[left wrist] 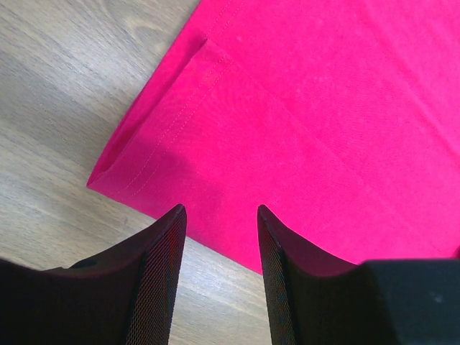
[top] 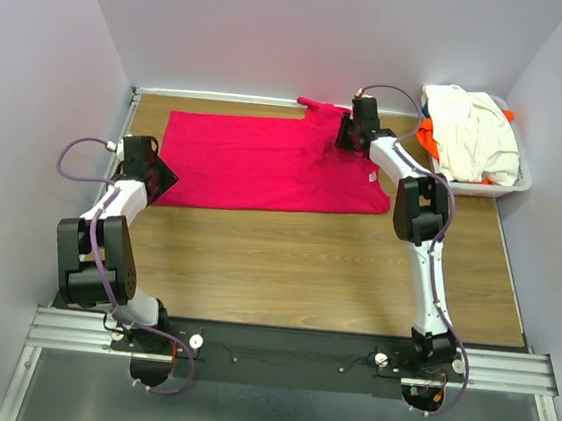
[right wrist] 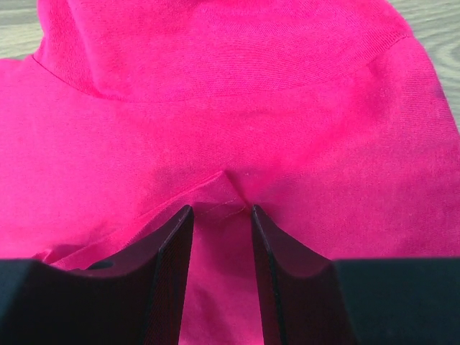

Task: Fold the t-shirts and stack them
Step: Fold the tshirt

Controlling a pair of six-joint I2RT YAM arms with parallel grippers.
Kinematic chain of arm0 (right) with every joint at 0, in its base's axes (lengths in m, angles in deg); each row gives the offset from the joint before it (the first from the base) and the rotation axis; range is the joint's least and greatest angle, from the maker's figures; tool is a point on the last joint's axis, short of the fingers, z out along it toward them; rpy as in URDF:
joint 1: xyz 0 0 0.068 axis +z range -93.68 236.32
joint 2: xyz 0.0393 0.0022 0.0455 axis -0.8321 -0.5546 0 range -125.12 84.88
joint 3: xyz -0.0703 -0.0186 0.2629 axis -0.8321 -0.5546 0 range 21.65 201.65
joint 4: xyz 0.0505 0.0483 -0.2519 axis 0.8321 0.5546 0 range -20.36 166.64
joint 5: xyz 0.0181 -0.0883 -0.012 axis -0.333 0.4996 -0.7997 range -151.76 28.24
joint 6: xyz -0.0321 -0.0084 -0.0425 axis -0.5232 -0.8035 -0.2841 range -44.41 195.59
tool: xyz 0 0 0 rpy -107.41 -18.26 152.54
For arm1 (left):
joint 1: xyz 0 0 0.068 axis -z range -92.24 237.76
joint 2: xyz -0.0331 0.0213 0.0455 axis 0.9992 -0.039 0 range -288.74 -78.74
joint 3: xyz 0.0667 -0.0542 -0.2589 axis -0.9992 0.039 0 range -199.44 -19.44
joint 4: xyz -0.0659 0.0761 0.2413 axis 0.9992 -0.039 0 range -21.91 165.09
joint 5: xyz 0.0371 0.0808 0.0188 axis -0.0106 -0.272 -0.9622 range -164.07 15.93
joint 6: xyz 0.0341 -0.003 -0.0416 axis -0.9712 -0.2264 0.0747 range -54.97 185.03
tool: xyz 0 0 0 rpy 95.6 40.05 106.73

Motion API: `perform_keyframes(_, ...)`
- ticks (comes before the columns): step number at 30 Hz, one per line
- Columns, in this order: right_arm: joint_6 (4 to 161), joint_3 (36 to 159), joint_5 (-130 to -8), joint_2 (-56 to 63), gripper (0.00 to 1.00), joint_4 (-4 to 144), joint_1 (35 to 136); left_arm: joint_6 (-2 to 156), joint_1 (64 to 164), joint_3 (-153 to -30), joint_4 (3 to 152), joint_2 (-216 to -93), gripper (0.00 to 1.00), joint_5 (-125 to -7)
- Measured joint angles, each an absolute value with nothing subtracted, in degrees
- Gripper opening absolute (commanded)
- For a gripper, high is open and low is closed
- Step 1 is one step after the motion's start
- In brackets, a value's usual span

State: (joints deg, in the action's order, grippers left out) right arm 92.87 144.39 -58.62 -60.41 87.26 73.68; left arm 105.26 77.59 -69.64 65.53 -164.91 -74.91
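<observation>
The crimson-pink t-shirt (top: 266,164) lies spread flat across the far part of the wooden table. My left gripper (top: 161,180) is open at its near left corner; the left wrist view shows the hem corner (left wrist: 154,154) just ahead of the open fingers (left wrist: 169,244). My right gripper (top: 341,136) is open over the shirt's far right part, its fingers (right wrist: 176,237) astride a small raised fold with a stitched hem (right wrist: 219,201). The cream-white t-shirt (top: 470,130) and the orange t-shirt (top: 429,141) lie heaped in the white basket.
The white plastic basket (top: 510,184) stands at the far right corner. Grey walls close the table on the left, back and right. Bare wood (top: 286,261) stretches between the pink shirt and the arm bases.
</observation>
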Motion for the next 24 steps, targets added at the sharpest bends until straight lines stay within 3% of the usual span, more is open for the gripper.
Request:
perform_keyframes(4, 92.5, 145.2, -58.6, -60.8, 0.41, 87.3, 73.7, 105.3, 77.6, -69.6, 65.5, -165.0, 0.52, -74.9)
perform_keyframes(18, 92.0, 146.2, -58.7, -61.7, 0.01, 87.3, 73.7, 105.3, 77.6, -69.6, 65.5, -165.7, 0.52, -74.9)
perform_keyframes(24, 92.0, 146.2, -58.4, -61.7, 0.0, 87.3, 73.7, 105.3, 77.6, -69.6, 65.5, -165.8, 0.52, -74.9)
